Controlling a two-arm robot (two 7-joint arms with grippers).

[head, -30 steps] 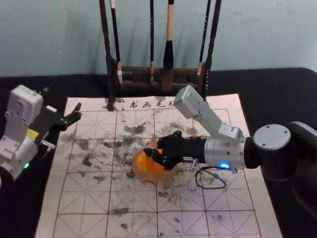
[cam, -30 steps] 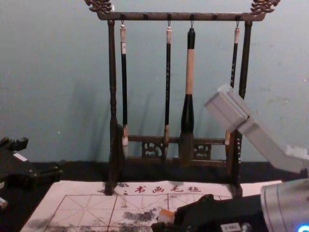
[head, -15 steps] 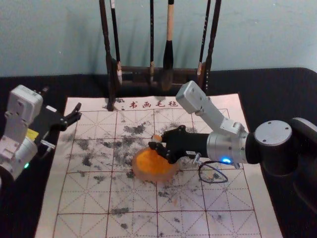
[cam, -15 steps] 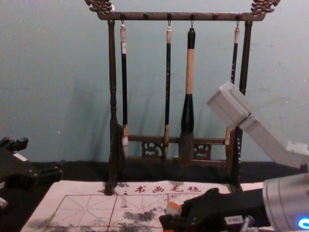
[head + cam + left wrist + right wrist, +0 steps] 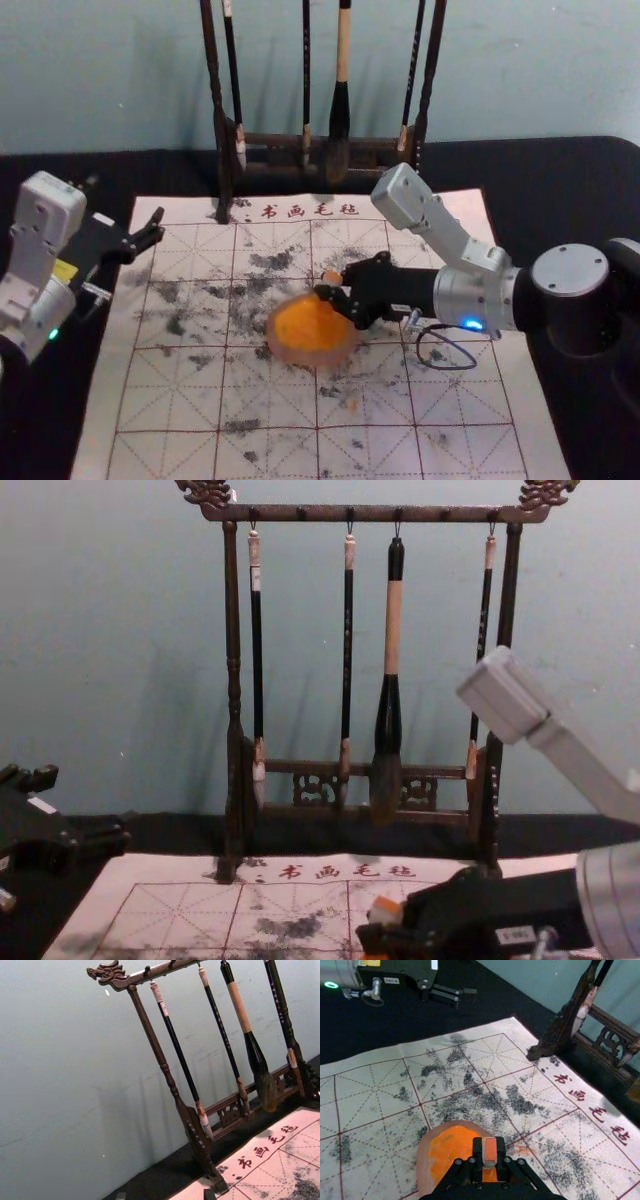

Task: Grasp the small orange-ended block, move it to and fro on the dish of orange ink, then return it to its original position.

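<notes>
In the head view my right gripper [image 5: 335, 288] is over the right back rim of the dish of orange ink [image 5: 310, 330], holding the small orange-ended block [image 5: 331, 278]. The right wrist view has the block [image 5: 490, 1150] pinched between the fingertips of my right gripper [image 5: 489, 1154], with the orange ink [image 5: 451, 1150] behind and below. In the chest view the block [image 5: 384, 911] stands up out of the right gripper [image 5: 385, 930]. My left gripper [image 5: 154, 238] is parked open at the mat's back left corner.
A dark wooden rack [image 5: 233, 680] with several hanging brushes stands behind the gridded felt mat [image 5: 170, 400]. The mat has dark ink smudges around the dish. A looped cable [image 5: 445, 367] hangs from the right wrist, low over the mat's right part.
My right gripper has moved to the right and slightly back with the block in it, uncovering more of the dish. The left arm has stayed where it was.
</notes>
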